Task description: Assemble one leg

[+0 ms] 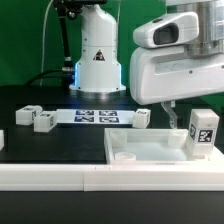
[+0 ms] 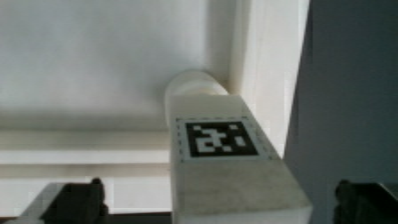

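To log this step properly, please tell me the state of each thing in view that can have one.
Large flat white rimmed tabletop: lying flat on the black table.
Small white plastic tagged leg: upright at the tabletop's corner, not gripped.
Pincer: open, not touching the leg.
Three other small white blocks: loose on the table.

Black table under soft light, with a bright green backdrop behind it.
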You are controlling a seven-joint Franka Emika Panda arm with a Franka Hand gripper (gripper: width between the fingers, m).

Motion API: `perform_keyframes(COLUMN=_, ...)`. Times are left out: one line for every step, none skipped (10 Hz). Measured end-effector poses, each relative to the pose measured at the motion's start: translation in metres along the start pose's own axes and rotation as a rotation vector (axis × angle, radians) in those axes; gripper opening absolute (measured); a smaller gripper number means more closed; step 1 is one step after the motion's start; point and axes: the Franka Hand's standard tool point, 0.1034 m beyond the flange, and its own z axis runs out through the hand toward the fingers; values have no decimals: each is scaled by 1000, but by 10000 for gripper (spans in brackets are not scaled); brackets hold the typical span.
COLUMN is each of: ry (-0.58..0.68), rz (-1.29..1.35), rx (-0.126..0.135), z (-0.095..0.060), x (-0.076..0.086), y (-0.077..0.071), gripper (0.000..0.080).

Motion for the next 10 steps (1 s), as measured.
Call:
perform_keyframes(ry=1, rz=1, rx=0, z=0, x=0, y=1, gripper=548)
perform_keyframes(ry=1, rz=1, rx=0, z=0, x=0, y=1, gripper=548)
perform_keyframes(ry=1, rz=1, rx=0, z=0, x=0, y=1, gripper=346)
perform_keyframes(ry=1, rz=3, rx=-3, z=0, x=0, y=3, gripper=291)
perform_keyframes(ry=2, rz=15, rx=-3, z=-1, x=1, y=3, gripper=291)
perform_keyframes(ry=2, rz=30, rx=-3, z=-1, x=1, y=4, gripper=291)
perform_keyframes(ry=2, rz=30, rx=-3, z=-1, x=1, y=4, gripper=291)
perform_keyframes(ry=23, rz=138, rx=-1, z=-1, x=0, y=5, gripper=291)
perform_keyframes(ry=42, rz=258, rx=10, z=0, x=-2, y=6, gripper=291)
perform_keyframes(ry=51, rz=383, rx=20, z=-1, x=-3, y=7, gripper=291)
